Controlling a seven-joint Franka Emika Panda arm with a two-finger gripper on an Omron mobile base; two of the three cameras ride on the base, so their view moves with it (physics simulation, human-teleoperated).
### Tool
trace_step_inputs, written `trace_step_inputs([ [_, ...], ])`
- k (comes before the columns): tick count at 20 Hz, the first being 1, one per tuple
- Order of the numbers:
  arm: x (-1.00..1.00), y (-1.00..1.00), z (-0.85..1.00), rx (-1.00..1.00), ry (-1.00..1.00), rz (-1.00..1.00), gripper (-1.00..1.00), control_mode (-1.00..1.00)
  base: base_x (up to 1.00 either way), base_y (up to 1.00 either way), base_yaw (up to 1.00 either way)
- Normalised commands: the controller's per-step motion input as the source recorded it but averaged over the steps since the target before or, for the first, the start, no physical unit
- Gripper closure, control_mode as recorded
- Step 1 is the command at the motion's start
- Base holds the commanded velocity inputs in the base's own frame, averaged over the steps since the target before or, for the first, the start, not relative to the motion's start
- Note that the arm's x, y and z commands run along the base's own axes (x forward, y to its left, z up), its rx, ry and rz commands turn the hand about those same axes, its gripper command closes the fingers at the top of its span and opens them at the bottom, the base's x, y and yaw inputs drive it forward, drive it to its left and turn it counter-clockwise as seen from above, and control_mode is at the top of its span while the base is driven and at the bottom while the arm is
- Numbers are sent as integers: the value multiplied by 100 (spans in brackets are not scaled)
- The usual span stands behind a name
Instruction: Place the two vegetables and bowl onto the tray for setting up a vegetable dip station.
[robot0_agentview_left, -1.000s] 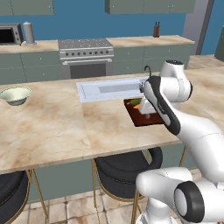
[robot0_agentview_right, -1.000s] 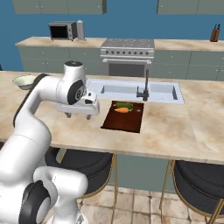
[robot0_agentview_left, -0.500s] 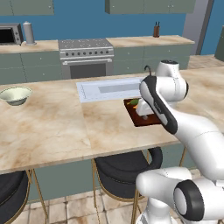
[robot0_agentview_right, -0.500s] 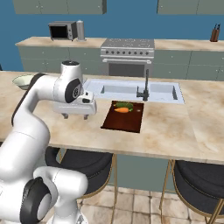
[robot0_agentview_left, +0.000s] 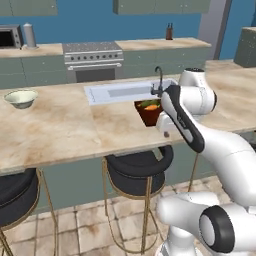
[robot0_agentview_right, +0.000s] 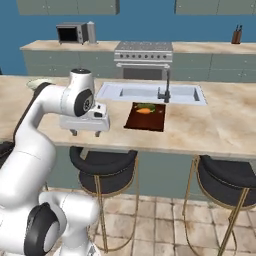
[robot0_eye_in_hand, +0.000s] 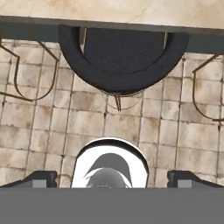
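Two vegetables are on the tray (robot0_agentview_left: 146, 111) in the left base view, mid-frame just right of centre: the orange piece (robot0_agentview_left: 151, 106) is clear, with a green piece (robot0_agentview_left: 148, 102) touching its upper edge. Arm (robot0_agentview_left: 182, 117) covers the tray's right part. Bowl (robot0_agentview_left: 21, 98) sits at far left on the beige counter (robot0_agentview_left: 60, 127), well apart from the tray. Sink basin (robot0_agentview_left: 122, 92) is just above the tray, faucet (robot0_agentview_left: 159, 85) at its right end. Stove (robot0_agentview_left: 93, 60) upper centre, microwave (robot0_agentview_left: 10, 37) upper left. Dark stool (robot0_agentview_left: 140, 165) below the counter edge, centre.

Right base view: tray (robot0_agentview_right: 146, 118) at centre, lying on the counter just below the sink basin (robot0_agentview_right: 150, 93). Orange piece (robot0_agentview_right: 145, 111) near the tray's top edge, green piece (robot0_agentview_right: 146, 105) touching it from above. Gripper (robot0_agentview_right: 87, 133) is left of centre, over the counter's front edge, pointing down, well apart from the tray; fingers (robot0_agentview_right: 74, 132) spread wide, nothing between them. Bowl (robot0_agentview_right: 36, 83) pokes out at left, mostly hidden behind the arm's shoulder. Two stools below, one (robot0_agentview_right: 102, 165) under the gripper, one (robot0_agentview_right: 227, 182) at lower right.

Hand view: gripper (robot0_eye_in_hand: 112, 179) looks straight down past the counter edge (robot0_eye_in_hand: 112, 12) along the top of frame. Stool seat (robot0_eye_in_hand: 122, 54) upper centre, tiled floor (robot0_eye_in_hand: 39, 122) around it. Finger tips (robot0_eye_in_hand: 41, 178) stand far apart at lower left and lower right, gripping nothing.
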Motion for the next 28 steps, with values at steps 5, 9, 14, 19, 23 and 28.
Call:
trace_step_inputs([
  [5,0,0,0,0,0,0,-100,100,-91,100,-32],
  [9,0,0,0,0,0,0,-100,100,-62,100,-28],
  [14,0,0,0,0,0,0,-100,100,-52,100,-28],
  [19,0,0,0,0,0,0,-100,100,-68,100,-27],
  [23,0,0,0,0,0,0,-100,100,-78,100,-28],
  [28,0,0,0,0,0,0,-100,100,-63,100,-31],
])
